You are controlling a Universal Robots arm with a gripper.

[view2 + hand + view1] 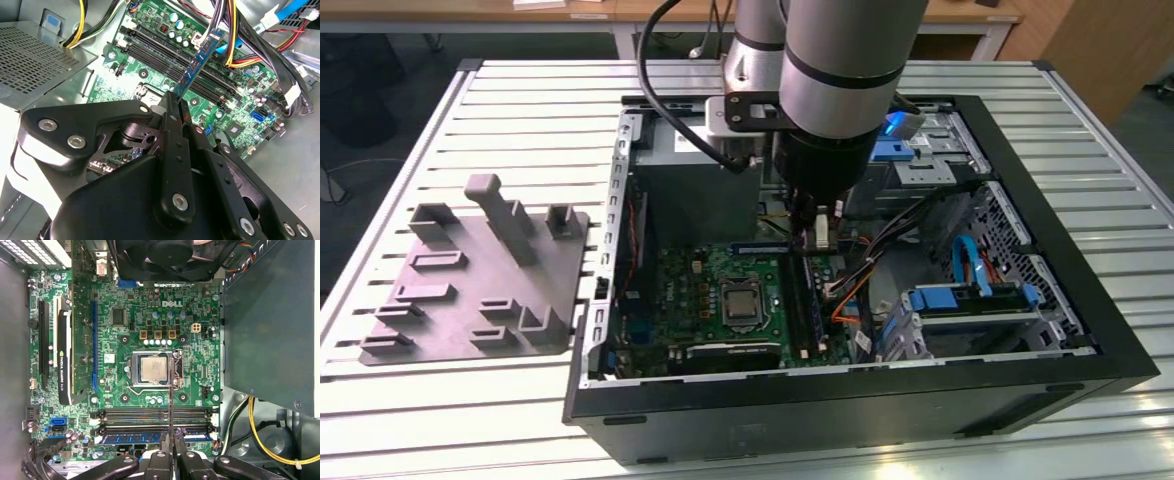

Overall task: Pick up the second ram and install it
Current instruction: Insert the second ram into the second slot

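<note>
Clamping the ram by one end, the gripper hangs it over the board's slots. A tilted entry could jam it against the seated stick or snag the cables crowding the exterior view's right. The supply box walls the far side.

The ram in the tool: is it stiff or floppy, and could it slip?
Probably stiff: the ram juts straight from the tool without sagging. Likely light, being a thin strip. It might pivot or slip, as the tool seems to pinch it near one end.
</note>
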